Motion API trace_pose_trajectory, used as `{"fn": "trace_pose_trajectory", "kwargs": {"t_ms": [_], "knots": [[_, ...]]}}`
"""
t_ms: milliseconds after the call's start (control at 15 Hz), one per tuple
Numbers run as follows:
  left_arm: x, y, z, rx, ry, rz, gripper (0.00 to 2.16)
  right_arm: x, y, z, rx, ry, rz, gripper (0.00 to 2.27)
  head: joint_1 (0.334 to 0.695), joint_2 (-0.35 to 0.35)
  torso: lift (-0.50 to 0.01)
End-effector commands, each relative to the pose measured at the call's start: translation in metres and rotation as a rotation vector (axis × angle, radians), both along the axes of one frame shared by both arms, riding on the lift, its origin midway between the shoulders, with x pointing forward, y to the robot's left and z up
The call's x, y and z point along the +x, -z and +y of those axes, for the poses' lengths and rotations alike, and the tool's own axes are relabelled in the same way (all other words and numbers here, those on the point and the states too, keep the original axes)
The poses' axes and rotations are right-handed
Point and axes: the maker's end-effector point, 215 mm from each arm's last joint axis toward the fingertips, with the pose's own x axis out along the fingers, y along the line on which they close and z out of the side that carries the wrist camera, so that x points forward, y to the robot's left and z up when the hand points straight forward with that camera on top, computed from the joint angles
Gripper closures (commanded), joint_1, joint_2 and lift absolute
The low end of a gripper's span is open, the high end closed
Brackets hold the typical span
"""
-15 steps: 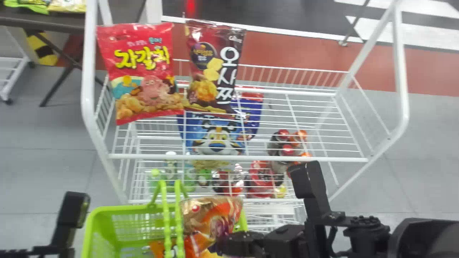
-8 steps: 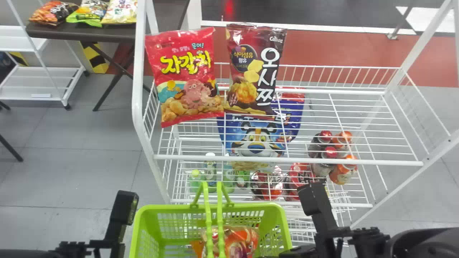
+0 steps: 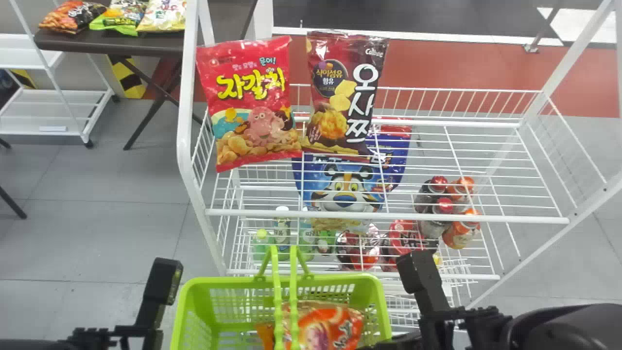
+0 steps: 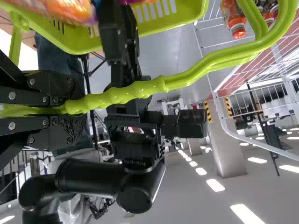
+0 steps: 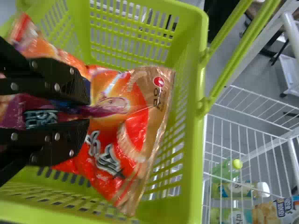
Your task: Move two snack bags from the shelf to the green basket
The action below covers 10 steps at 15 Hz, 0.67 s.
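1. A puffy orange, red and gold plastic snack bag [image 3: 335, 323] was inside the bright green plastic basket [image 3: 335, 278], its gold end seal facing a slotted side wall.
2. The right gripper [image 3: 406, 343] had its jaws drawn close about a creased fold of that bag, pinching it within the basket.
3. The left gripper [image 3: 154, 338] had its jaws pressed onto the ribbed green carrying handle [image 4: 140, 91].
4. The handle's raised strands crossed in front of the bag, partly covering it in the head view.
5. Beyond the basket, at the left end of the white wire shelf [image 3: 388, 218], were a glossy red snack bag [image 3: 255, 99] and a narrower maroon one [image 3: 340, 102] beside it; the white frame ran close along the red one's left edge.
6. Below the wires were a blue tiger-faced pouch [image 3: 342, 189], small bottles with red and orange caps [image 3: 444, 214], green bottles [image 3: 261, 245] and red packages [image 3: 403, 238].
7. Farther back at left, three bags [image 3: 119, 18] lay on a dark surface [image 3: 112, 43].
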Motion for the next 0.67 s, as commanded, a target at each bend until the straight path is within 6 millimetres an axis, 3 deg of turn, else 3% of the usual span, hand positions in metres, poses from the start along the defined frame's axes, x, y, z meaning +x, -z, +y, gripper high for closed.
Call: {"fn": "trace_pose_trajectory", "kwargs": {"t_ms": [0, 200, 400, 533, 600], "knots": [[0.0, 0.0, -0.001, -0.002, 0.0, 0.001, 1.98, 0.0, -0.009, -0.013, -0.033, 0.005, -0.019, 0.06, 0.695, -0.085, -0.018], [0.0, 0.0, -0.001, 0.001, 0.0, 0.0, 1.98, 0.015, -0.018, -0.028, 0.003, 0.051, -0.053, 0.08, 0.695, -0.137, -0.018], [0.001, 0.002, -0.001, 0.002, -0.002, 0.004, 1.98, 0.067, -0.07, -0.054, -0.048, 0.135, -0.318, 0.15, 0.695, -0.161, -0.018], [0.001, 0.003, -0.003, 0.004, -0.002, 0.007, 1.98, 0.117, -0.129, -0.065, -0.077, 0.221, -0.621, 0.15, 0.695, -0.187, -0.018], [0.001, 0.004, -0.003, 0.003, -0.003, 0.011, 1.98, 0.127, -0.145, -0.069, -0.092, 0.241, -0.688, 0.15, 0.695, -0.202, -0.018]]}}
